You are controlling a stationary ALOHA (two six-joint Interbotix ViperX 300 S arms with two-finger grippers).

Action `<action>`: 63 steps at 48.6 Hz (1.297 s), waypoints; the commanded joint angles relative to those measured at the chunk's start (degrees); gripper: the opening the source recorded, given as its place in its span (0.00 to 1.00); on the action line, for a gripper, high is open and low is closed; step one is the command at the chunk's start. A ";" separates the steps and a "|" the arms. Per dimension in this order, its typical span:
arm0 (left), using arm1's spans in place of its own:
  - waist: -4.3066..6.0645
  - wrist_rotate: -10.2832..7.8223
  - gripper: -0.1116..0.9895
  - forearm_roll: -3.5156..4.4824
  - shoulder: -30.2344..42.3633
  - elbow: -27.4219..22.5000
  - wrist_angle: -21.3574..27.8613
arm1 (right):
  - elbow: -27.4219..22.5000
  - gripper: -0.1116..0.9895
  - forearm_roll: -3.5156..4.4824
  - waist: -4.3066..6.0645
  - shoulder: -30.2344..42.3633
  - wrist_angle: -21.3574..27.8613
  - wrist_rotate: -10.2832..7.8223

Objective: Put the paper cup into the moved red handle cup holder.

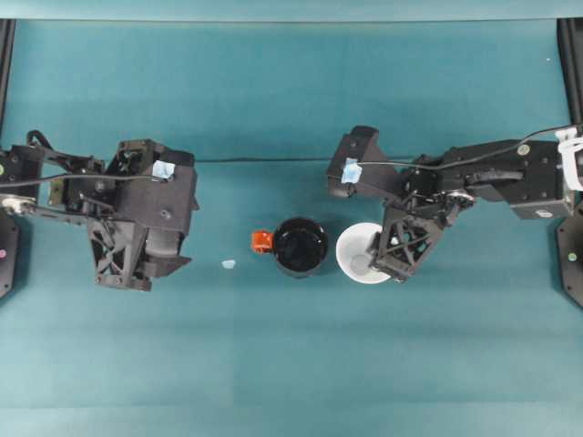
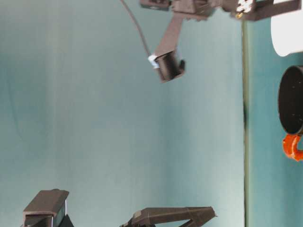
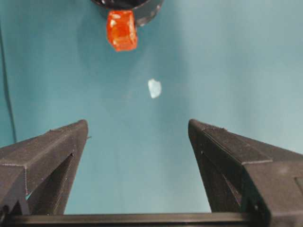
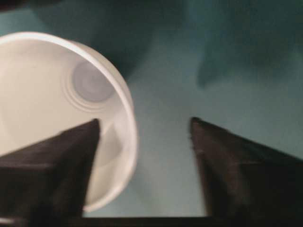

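Right hand straddling the paper cup's rim

The right hand (image 4: 144, 125), fingers apart, has one finger inside the paper cup (image 1: 358, 248) and one outside its wall. The white, upright cup stands on the counter (image 1: 291, 364) just beside the glossy black red handle cup holder (image 1: 301, 246). The left hand (image 3: 137, 127) hangs apart, farther off.

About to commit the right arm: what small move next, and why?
Probably close the right gripper on the paper cup's wall: its jaws stand open, one finger inside the rim, the other outside, and the red handle cup holder sits empty alongside.
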State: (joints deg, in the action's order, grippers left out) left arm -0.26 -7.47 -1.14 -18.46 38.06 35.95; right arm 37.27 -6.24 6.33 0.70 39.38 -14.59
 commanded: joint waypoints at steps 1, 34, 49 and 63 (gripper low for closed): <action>0.00 -0.09 0.94 -0.18 -0.62 -0.53 -0.35 | -0.26 0.25 -0.18 -0.26 -0.18 -0.35 -0.62; -0.26 -0.09 0.94 -0.18 -0.62 -0.53 -0.35 | -3.96 0.01 -0.09 -0.09 -2.72 2.90 -0.44; -0.35 -0.09 0.94 -0.18 -0.70 -0.53 -0.18 | -14.06 0.01 3.43 -0.53 -7.91 15.38 0.09; -0.35 0.00 0.94 -0.18 -0.79 -0.35 -0.09 | -23.91 0.01 3.78 -0.70 -4.66 20.92 0.53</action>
State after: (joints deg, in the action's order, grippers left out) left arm -0.62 -7.47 -1.23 -18.54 38.14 36.04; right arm 16.52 -2.55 5.89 -4.57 60.12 -14.50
